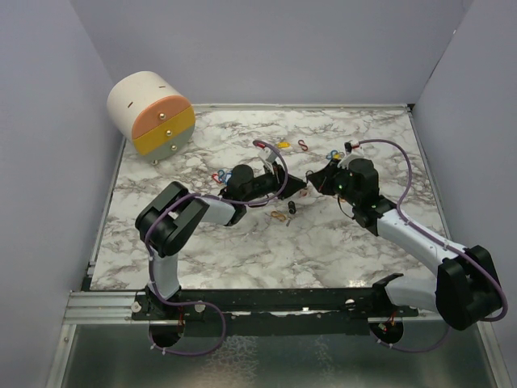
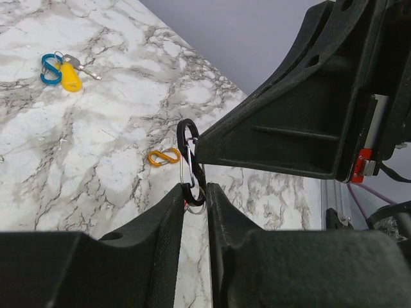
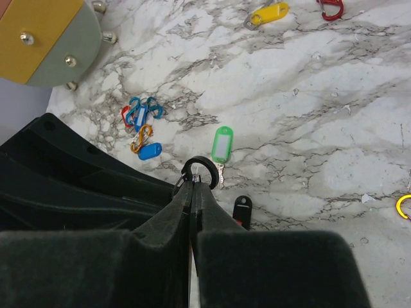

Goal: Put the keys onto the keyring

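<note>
Meeting tip to tip above the table point(image 1: 242, 250) in the top view, the left gripper point(image 1: 300, 184) and right gripper point(image 1: 315, 182) work together. Left wrist: left jaws sit narrow on the lower end of the keyring point(image 2: 191, 163). Right wrist: right jaws clamp its top; the green key point(image 3: 221, 144) lies loose just beyond. Likely steadying the ring; next, 1 gripper must fetch a key.

Drawer unit point(image 1: 152, 113) sits at the table's point(image 1: 323, 259) far left corner. Left gripper point(image 2: 196, 196) and right gripper point(image 3: 194, 189) meet mid-table, keyring point(image 2: 191, 160) between them. Keys point(image 3: 222, 144) lie scattered behind, left and just in front
</note>
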### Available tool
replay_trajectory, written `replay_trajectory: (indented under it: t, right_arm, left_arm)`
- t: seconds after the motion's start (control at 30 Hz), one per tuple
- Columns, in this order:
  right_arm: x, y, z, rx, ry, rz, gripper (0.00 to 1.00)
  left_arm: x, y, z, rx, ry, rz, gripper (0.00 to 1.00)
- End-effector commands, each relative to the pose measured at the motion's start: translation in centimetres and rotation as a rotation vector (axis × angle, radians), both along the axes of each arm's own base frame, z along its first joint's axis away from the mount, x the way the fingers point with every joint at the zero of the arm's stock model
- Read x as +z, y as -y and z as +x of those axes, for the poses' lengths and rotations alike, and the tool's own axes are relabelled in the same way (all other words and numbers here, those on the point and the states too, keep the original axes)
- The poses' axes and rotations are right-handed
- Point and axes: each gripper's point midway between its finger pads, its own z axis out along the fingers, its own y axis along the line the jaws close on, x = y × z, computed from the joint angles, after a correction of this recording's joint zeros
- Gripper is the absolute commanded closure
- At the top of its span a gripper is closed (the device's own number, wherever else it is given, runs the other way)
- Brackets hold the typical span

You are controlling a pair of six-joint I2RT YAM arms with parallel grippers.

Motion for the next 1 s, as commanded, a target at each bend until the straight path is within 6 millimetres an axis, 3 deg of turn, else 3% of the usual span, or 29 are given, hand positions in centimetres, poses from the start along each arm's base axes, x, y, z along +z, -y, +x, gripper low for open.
replay_trajectory:
  t: [0.0,0.2,0.3,0.57,0.97]
  right_arm:
    - [1.0,-0.3,0.0,0.032,0.047,0.011,0.99]
    - [0.8,-0.4,0.0,0.036,0.044,0.007,0.99]
    - [0.7,-0.3,0.0,0.029,0.041,0.007,0.99]
    - [0.2,1.8,0.4,-0.083,0.021,-0.047,0.79]
    - [-0.3,2.3,0.5,-0.107,-0.001,-0.065,0.78]
  left_arm:
    - [1.0,0.1,-0.6,-0.037,0.036,-0.051,0.82]
    - [1.2,-0.3,-0.4,-0.023,0.035,-0.082,1.0]
    - [1.4,-0.7,-0.3,-0.011,0.03,-0.098,1.0]
    - [-0.2,-3.4,1.2,0.11,-0.05,-0.051,1.0]
    - [-0.7,-8.6,3.2,0.282,-0.07,0.026,1.0]
